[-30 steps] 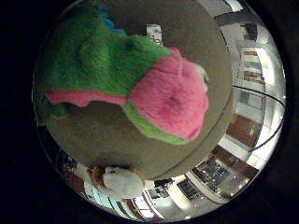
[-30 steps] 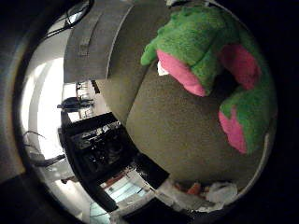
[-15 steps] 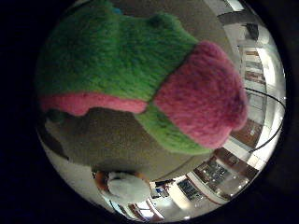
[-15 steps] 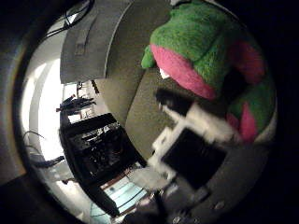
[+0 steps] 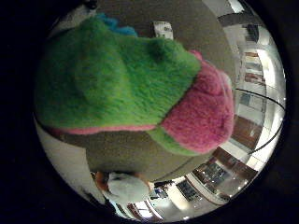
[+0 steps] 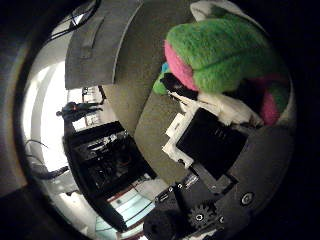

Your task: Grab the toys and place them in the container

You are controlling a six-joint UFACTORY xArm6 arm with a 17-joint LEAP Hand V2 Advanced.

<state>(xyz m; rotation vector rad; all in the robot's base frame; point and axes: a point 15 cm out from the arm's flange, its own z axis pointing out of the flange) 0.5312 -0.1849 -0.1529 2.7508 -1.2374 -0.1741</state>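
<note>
Olive-brown table top carries a green and pink plush toy, lying right under the palm and filling most of the view. A white and orange toy sits near the table's edge, well apart from the plush.

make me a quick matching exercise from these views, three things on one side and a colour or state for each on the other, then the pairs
Things:
1. plush toy
2. table top
3. robot hand

Colour or state:
A. plain tan surface
B. green and pink fuzzy fabric
C. white and black parts, fingers curling against the plush

Pairs: 1-B, 2-A, 3-C
</note>
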